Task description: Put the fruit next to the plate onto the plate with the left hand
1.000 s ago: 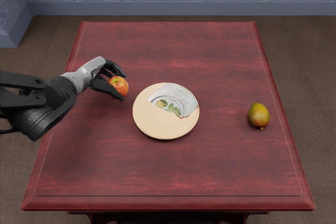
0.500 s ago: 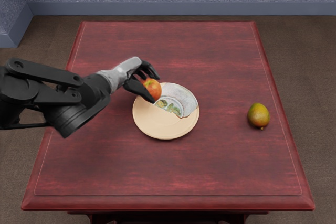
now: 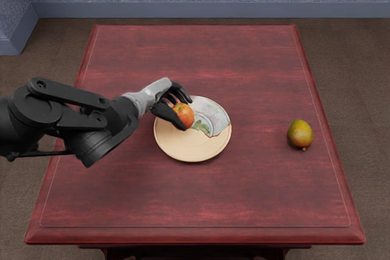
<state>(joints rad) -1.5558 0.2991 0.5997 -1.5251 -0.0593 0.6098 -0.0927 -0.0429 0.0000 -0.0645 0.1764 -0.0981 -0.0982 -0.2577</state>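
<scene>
The left hand (image 3: 167, 103) wraps its fingers round the red apple (image 3: 183, 114), over the plate (image 3: 190, 148) near its ten o'clock edge. Best lower it toward the bare centre until it rests, then ease the fingers apart slowly so it cannot roll off.

The left arm stretches in from the left edge, its left hand (image 3: 167, 103) curled around the apple (image 3: 183, 114)

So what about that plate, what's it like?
The plate is round, shallow and cream-coloured, with a grey-white patch bearing greenish marks at its far right. It lies flat near the middle of the red table. The left hand holds a red-yellow apple over its far left rim; whether the apple touches it is unclear.
</scene>
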